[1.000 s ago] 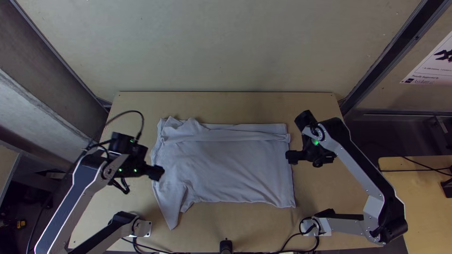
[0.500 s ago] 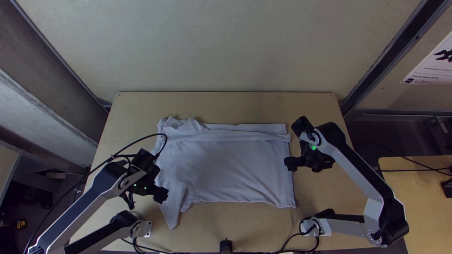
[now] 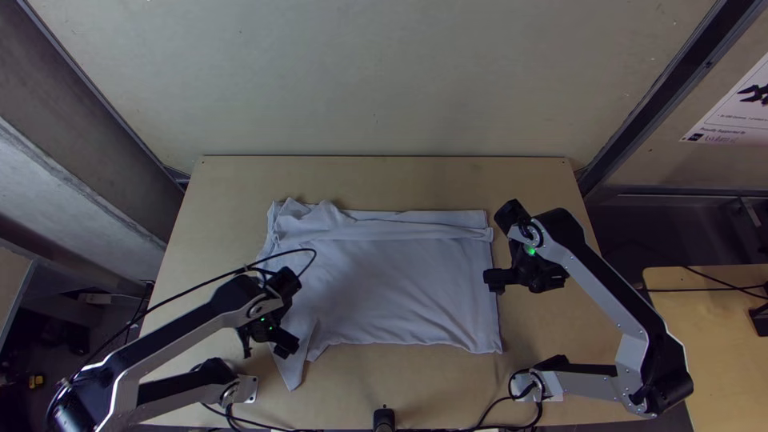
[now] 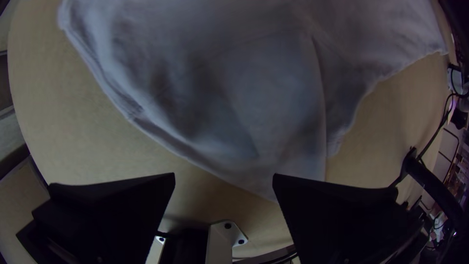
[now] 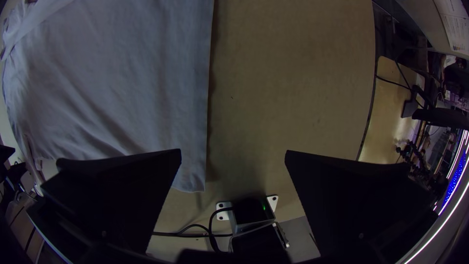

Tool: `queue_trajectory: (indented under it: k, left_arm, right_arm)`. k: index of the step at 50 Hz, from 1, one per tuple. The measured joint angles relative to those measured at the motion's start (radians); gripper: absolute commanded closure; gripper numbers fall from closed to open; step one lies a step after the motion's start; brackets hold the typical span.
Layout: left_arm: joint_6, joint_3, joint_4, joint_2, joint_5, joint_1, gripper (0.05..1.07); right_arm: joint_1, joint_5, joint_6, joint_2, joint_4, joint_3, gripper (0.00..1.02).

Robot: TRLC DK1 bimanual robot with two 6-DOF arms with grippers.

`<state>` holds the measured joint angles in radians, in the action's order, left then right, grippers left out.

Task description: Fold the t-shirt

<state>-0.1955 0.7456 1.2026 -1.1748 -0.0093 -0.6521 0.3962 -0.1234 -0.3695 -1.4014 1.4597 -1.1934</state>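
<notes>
The t-shirt [image 3: 400, 280] lay on the table [image 3: 448, 384], far side [image 3: 416, 224] seemingly folded in, and tucking the loose near sleeve [image 3: 295, 374] looked next, wanting the left gripper [image 4: 223, 175], gaping like the right gripper [image 5: 233, 150], to dip and pinch.

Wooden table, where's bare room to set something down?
Between the t-shirt and the far edge of the table, and between the t-shirt and the black post. Crowded: near left, around the left gripper, and by the right gripper at the t-shirt's right edge.

Pale, matt, wrinkled cloth shirt [image 3: 400, 280]
</notes>
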Motion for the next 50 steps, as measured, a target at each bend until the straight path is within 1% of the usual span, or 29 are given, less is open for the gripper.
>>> queue_trajectory:
  k: [9, 14, 15, 17, 24, 27, 30, 32, 34, 40, 47, 49, 50]
  left_arm:
    - [-0.014, -0.002, -0.025, -0.165, 0.0, -0.014, 0.11]
    - [-0.014, 0.0, -0.024, -0.195, 0.005, -0.014, 0.11]
    - [-0.014, 0.001, -0.024, -0.196, 0.005, -0.014, 0.13]
    - [-0.014, 0.001, -0.024, -0.201, 0.006, -0.014, 0.21]
    - [-0.013, 0.009, -0.027, -0.227, 0.024, -0.013, 0.43]
    - [-0.01, 0.01, -0.028, -0.229, 0.045, -0.015, 0.55]
    - [-0.006, 0.009, -0.032, -0.229, 0.067, -0.026, 0.61]
    - [-0.001, 0.008, -0.037, -0.229, 0.087, -0.032, 0.66]
    - [0.005, 0.007, -0.035, -0.229, 0.101, -0.04, 0.67]
    - [0.013, 0.003, -0.041, -0.222, 0.13, -0.044, 0.9]
    - [0.014, -0.003, -0.06, -0.207, 0.153, -0.037, 0.92]
    - [0.016, -0.005, -0.065, -0.202, 0.158, -0.032, 0.92]
    - [0.017, -0.005, -0.068, -0.198, 0.16, -0.029, 0.94]
  right_arm:
    - [-0.021, 0.0, 0.004, -0.003, 0.0, 0.0, 0.05]
    - [-0.038, 0.0, 0.008, -0.003, 0.0, 0.001, 0.05]
    - [-0.04, 0.0, 0.008, -0.003, 0.0, 0.002, 0.05]
    - [-0.045, 0.0, 0.008, -0.003, 0.0, 0.004, 0.05]
    - [-0.046, 0.0, 0.012, -0.003, 0.0, 0.013, 0.07]
    - [-0.046, 0.0, 0.022, -0.003, 0.0, 0.021, 0.07]
    - [-0.046, 0.002, 0.035, -0.003, 0.0, 0.034, 0.07]
    - [-0.046, 0.012, 0.043, -0.003, 0.0, 0.045, 0.07]
    - [-0.046, 0.022, 0.051, -0.003, 0.0, 0.056, 0.07]
    - [-0.046, 0.082, 0.079, -0.013, 0.016, 0.095, 0.07]
    - [-0.046, 0.148, 0.107, -0.051, 0.027, 0.146, 0.07]
    - [-0.046, 0.159, 0.116, -0.063, 0.027, 0.161, 0.1]
    - [-0.046, 0.166, 0.117, -0.071, 0.027, 0.168, 0.11]
